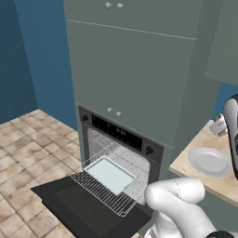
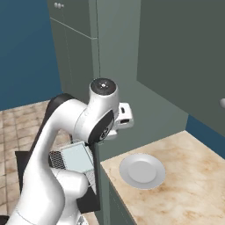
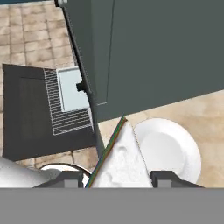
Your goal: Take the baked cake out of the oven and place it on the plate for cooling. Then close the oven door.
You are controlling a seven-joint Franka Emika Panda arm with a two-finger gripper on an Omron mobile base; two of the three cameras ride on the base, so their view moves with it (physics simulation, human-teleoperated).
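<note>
We hold the baked cake (image 3: 120, 159) clamped in our pincer (image 3: 117, 178), above the table's (image 3: 210, 113) edge, with the plate (image 3: 168, 148) just beside and below it.

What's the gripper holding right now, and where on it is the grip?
The gripper holds the baked cake, a white wedge, by its wide end between the fingers; its pointed tip sticks out.

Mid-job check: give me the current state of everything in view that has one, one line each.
oven door: fully open, lying flat.
wire rack: pulled out over the door.
tray: on the rack, empty.
baked cake: held between the gripper's fingers, above the counter beside the plate.
plate: on the counter, empty.
gripper: shut on the cake.
</note>
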